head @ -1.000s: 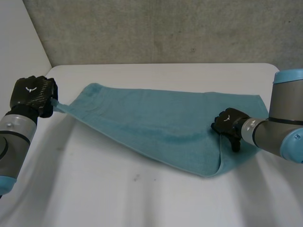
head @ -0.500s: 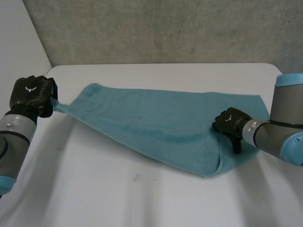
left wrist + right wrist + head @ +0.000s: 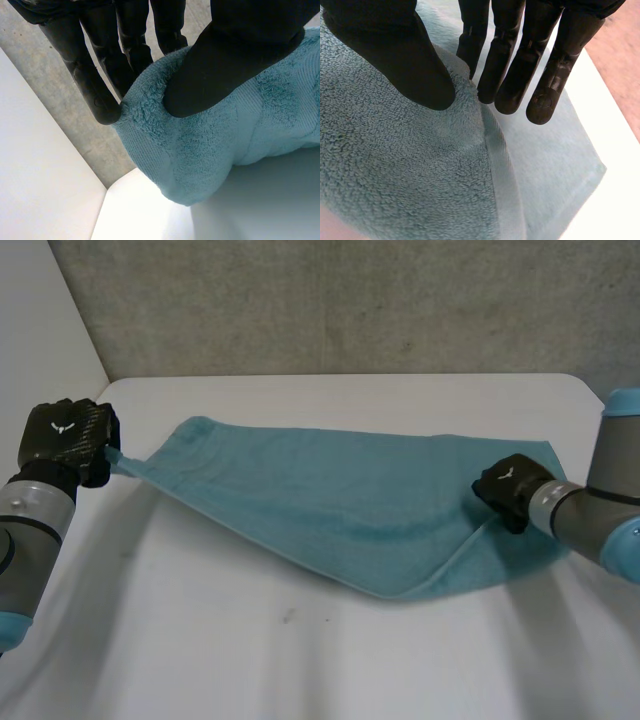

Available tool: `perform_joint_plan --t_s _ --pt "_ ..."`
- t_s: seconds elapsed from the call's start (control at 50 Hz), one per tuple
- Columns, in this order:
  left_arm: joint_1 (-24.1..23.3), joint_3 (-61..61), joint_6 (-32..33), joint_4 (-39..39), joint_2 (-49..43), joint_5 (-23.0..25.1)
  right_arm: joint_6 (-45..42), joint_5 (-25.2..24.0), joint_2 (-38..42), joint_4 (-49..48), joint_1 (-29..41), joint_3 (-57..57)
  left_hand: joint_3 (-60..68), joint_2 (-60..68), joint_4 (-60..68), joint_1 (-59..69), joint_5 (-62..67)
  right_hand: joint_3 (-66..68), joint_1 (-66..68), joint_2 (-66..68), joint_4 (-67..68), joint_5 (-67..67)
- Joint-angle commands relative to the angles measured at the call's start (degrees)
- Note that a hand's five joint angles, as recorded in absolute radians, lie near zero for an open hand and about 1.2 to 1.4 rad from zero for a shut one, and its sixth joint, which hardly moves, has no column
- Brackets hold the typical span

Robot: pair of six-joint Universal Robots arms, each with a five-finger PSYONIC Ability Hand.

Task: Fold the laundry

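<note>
Head view: towel [image 3: 330,500] lies on the table [image 3: 300,660], long axis spanning my hands. Left hand [image 3: 65,440] pinches its left corner; right hand [image 3: 512,485] pinches the right edge's top layer.
</note>
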Motion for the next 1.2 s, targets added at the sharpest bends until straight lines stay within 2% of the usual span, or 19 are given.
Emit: perform_joint_plan --t_s 0.02,0.06,0.18,0.22,0.36,0.4,0.46,0.58,0.62,0.68,0.7,0.74,0.78,0.9,0.94,1.0,1.1,1.16,1.2 --pt "0.43 0.09 0.08 -2.39 1.17 0.0 8.81 3.18 -9.55 0.82 -4.41 3.92 10.27 10.21 10.21 11.37 10.45 12.35 24.49 12.45 11.76 13.74" --pt "0.61 0.09 0.08 -3.44 1.78 0.0 9.43 3.97 -15.67 1.61 -7.3 7.68 10.27 10.21 10.21 11.37 10.45 12.35 24.49 12.45 11.76 13.74" --pt "1.67 0.18 0.35 -8.28 5.65 0.09 9.25 3.62 -25.46 4.86 -11.71 13.59 10.27 10.21 10.21 11.37 10.45 12.35 24.49 12.45 11.76 13.74" --pt "2.1 0.09 0.35 -9.68 7.05 0.18 8.9 2.92 -31.49 5.83 -15.03 17.35 10.27 10.21 10.21 11.37 10.45 12.35 24.49 12.45 11.76 13.74" --pt "2.98 -1.4 0.61 -19.26 16.02 0.53 4.77 0.89 -42.69 6.36 -20.06 25.89 10.27 10.21 10.21 11.37 10.45 12.35 24.49 12.45 11.76 13.74" --pt "3.94 -2.28 0.61 -22.59 19.52 1.14 3.46 -1.03 -48.37 6.36 -22.33 29.57 10.27 10.21 10.21 11.37 10.45 12.35 24.49 12.45 11.76 13.74" --pt "4.65 -2.72 0.61 -23.75 20.85 1.85 3.36 -2.27 -50.51 6.36 -23.49 31.08 10.27 10.21 10.21 11.37 10.45 12.35 24.49 12.45 11.76 13.74" --pt "6.5 -3.6 0.79 -24.98 21.29 6.59 3.27 -8.34 -53.15 5.83 -26.47 34.15 10.27 10.21 10.21 11.37 10.45 12.35 24.49 12.45 11.76 13.74" --pt "6.85 -3.6 0.79 -24.98 20.94 7.3 3.8 -11.4 -52.27 4.78 -26.56 34.24 10.27 10.21 10.21 11.37 10.45 12.35 24.49 12.45 11.76 13.74" --pt "6.85 -3.51 0.96 -24.54 16.9 7.65 3.98 -12.2 -50.77 3.55 -26.65 33.89 10.27 10.21 10.21 11.37 10.45 12.35 24.49 12.45 11.76 13.74" --pt "6.76 -2.73 1.31 -24.36 13.77 7.56 4.33 -12.72 -47.9 2.15 -26.65 33.28 10.27 10.21 10.21 11.37 10.45 12.35 24.49 12.45 11.76 13.74" --pt "6.67 -1.76 2.02 -24.27 11.01 7.56 4.59 -12.55 -44.71 0.56 -26.21 32.4 10.27 10.21 10.21 11.37 10.45 12.35 24.49 12.45 11.76 13.74" --pt "5.88 -0.53 2.98 -24.19 8.55 7.47 5.55 -11.68 -37.97 -1.37 -25.6 28.99 10.27 10.21 10.21 11.37 10.45 12.35 24.49 12.45 11.76 13.74" --pt "5.09 5.36 6.85 -22.96 -1.21 7.12 7.58 -10.62 -30.03 -2.17 -22.87 23.26 10.27 10.21 10.21 11.37 10.45 12.35 24.49 12.45 11.76 13.74" --pt "4.48 7.38 6.94 -22.34 -3.4 7.03 8.98 -9.57 -24.61 -2.6 -20.33 18.36 10.27 10.21 10.21 11.37 10.45 12.35 24.49 12.45 11.76 13.74" --pt "2.54 11.25 7.2 -20.32 -7.27 6.51 10.04 -8.6 -21.94 -2.78 -19.53 15.43 10.27 10.21 10.21 11.37 10.45 12.35 24.49 12.45 11.76 13.74" --pt "-0.96 20.46 7.29 -18.65 -16.04 2.65 11.54 -2.72 -12.21 -3.13 -17.61 6.05 10.27 10.21 10.21 11.37 10.45 12.35 24.49 12.45 11.76 13.74" --pt "-1.76 22.77 7.29 -18.65 -18.26 1.85 11.54 -1.92 -10.08 -3.57 -16.46 4.01 10.27 10.21 10.21 11.37 10.45 12.35 24.49 12.45 11.76 13.74" --pt "-2.99 27.05 7.29 -18.47 -21.93 0.8 11.54 -0.43 -5.53 -5.15 -14.35 -0.1 10.27 10.21 10.21 11.37 10.45 12.35 24.49 12.45 11.76 13.74"
